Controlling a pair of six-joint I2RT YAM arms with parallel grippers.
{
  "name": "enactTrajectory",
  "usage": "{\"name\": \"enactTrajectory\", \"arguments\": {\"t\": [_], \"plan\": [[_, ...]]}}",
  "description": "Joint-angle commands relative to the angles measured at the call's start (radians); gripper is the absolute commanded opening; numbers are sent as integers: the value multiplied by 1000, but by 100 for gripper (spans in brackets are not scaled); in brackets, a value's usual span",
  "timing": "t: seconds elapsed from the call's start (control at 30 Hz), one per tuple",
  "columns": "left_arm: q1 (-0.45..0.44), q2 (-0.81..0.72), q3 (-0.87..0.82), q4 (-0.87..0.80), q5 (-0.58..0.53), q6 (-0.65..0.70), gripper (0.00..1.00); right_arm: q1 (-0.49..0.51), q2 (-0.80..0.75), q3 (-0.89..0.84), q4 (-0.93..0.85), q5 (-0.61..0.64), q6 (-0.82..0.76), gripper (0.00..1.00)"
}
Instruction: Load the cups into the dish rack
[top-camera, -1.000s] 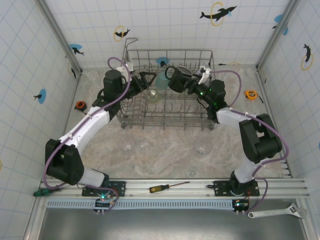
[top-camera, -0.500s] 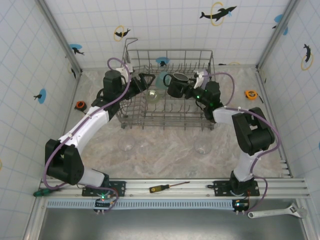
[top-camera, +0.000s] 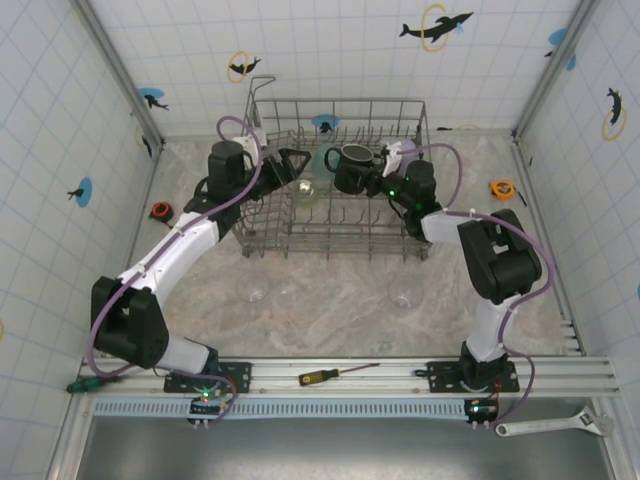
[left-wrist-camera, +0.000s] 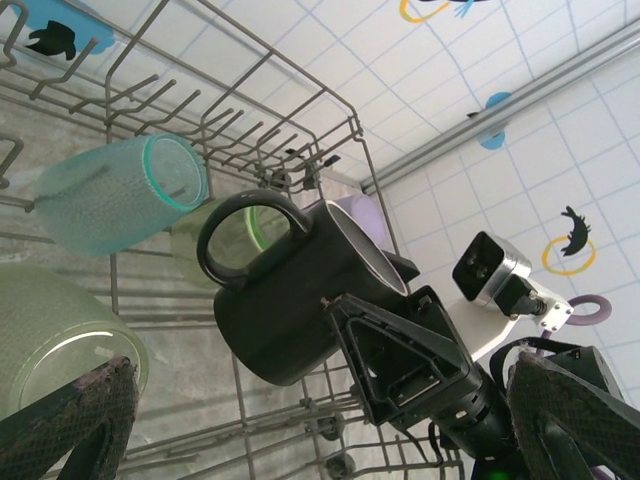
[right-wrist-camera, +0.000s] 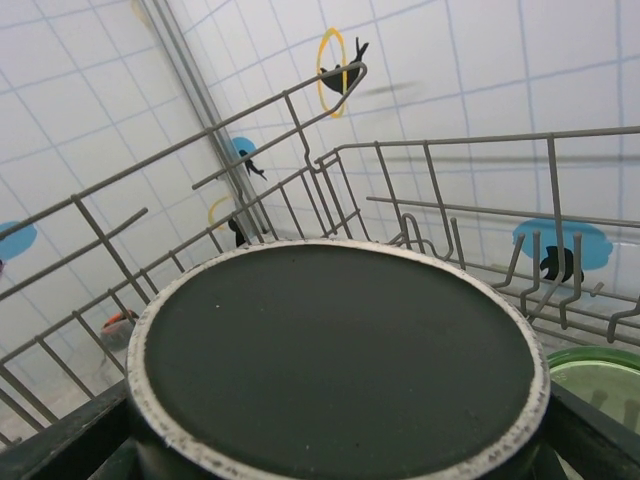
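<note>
Straight ahead of the left gripper (top-camera: 294, 162), between its wide-spread fingers (left-wrist-camera: 68, 420), the way is blocked. The black mug (left-wrist-camera: 290, 300), clamped by the right gripper (top-camera: 375, 172), hangs tilted there, with rack tines just below. A pale green tumbler (left-wrist-camera: 50, 335) sits close beside one finger. Beyond it stands a teal tumbler (left-wrist-camera: 115, 195) upside down, and a lavender cup (left-wrist-camera: 362, 215) stands behind the mug. The dish rack (top-camera: 340, 101) wall wires close the far side. Past the right fingers there seems to be open air above the tines, though the mug's base hides most of it. Outside the rack, clear glasses (top-camera: 404, 294) stand well apart with bare table between.
</note>
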Motion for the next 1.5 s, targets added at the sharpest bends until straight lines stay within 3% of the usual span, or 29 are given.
{"name": "enactTrajectory", "arguments": {"t": [0.0,0.47,1.07,1.23,1.33,1.47], "plan": [[10,14,31,-10,-2,26,98,11,9,68,102,0,-70,13],[10,35,40,-10,-6,29,98,12,11,88,42,5,-187,12],[10,46,48,-16,-20,41,98,38,37,-38,101,-3,-286,15],[10,55,53,-17,-20,44,98,40,47,-46,83,2,-317,27],[10,57,56,-17,-18,43,98,40,51,-41,73,3,-321,44],[10,52,51,-19,-17,44,98,47,41,-45,59,21,-336,59]]}}
